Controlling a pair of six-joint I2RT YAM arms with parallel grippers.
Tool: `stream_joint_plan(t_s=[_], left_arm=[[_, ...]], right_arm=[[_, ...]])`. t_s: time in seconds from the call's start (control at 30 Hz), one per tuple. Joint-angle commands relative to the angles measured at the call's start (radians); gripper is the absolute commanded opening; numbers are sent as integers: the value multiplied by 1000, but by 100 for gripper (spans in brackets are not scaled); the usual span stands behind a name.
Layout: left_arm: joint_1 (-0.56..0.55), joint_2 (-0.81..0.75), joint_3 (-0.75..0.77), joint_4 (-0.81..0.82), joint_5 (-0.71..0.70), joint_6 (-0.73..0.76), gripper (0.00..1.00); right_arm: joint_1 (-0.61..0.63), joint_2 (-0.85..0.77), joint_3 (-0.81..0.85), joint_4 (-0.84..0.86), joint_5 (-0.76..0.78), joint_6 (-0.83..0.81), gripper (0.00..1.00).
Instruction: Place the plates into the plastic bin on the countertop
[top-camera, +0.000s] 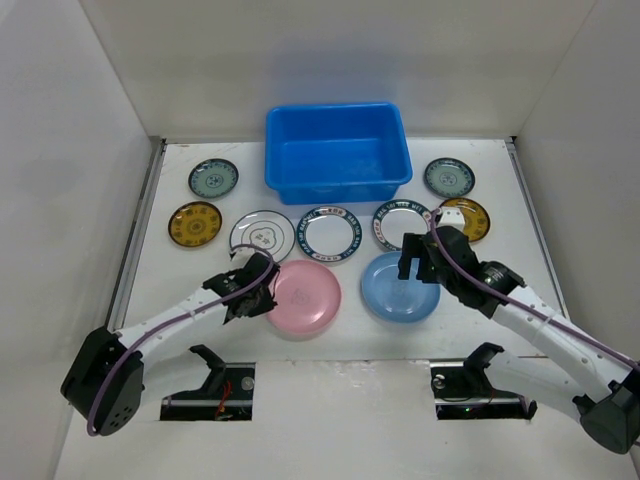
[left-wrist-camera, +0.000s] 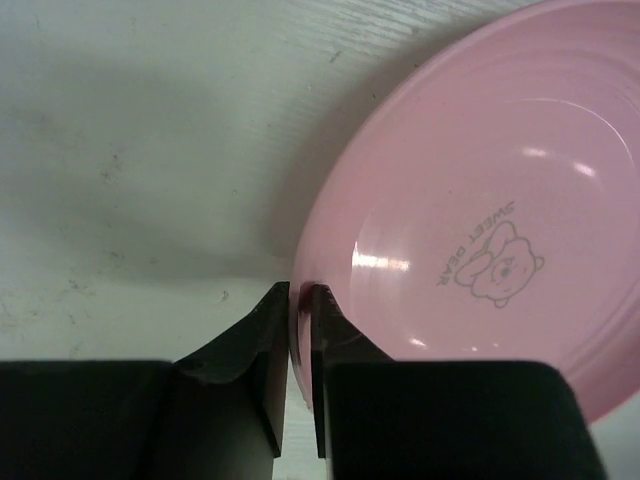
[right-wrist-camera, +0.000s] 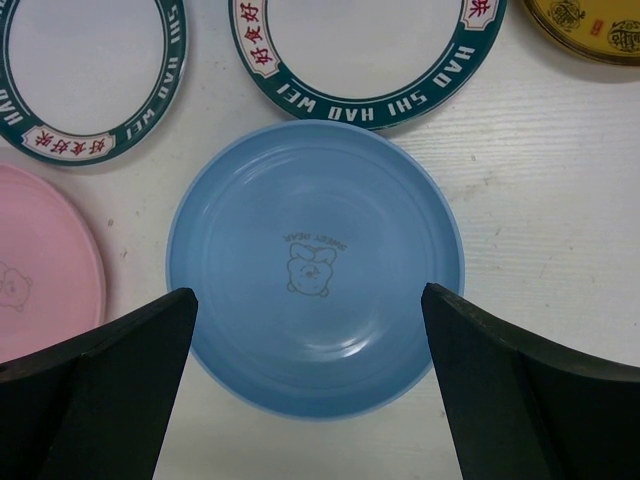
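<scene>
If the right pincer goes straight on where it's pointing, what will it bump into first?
Probably the round plain blue plate. The right pincer, wide open, points down at the plate's middle, with nothing between them. How high it hangs above the plate I cannot tell.

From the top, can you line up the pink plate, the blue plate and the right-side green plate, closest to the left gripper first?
1. pink plate, its rim pinched by the left gripper
2. blue plate, further right
3. green plate, back right corner
</scene>
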Motion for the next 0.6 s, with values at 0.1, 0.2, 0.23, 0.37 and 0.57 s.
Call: stream_joint_plan(t_s=[0.1,0.2,0.23,0.37,0.57], left_arm=[[-54,-107,188,-247,-42,-66,0],[-56,-127,359,-347,-62,-48,0],[-50,-121,424,-371,-68,-36,0],[11,-26,689,-391,-67,76,0],[192,279,1042,-241,52,259,0]], right_arm=[[11,-50,-14,57,0,-12,100],[8,-75,-25,62,0,-15,100],[8,-84,-28,64,0,-12,100],[8,-119,-49,70,0,-1,100],[-23,-132,-57,70,0,5,100]])
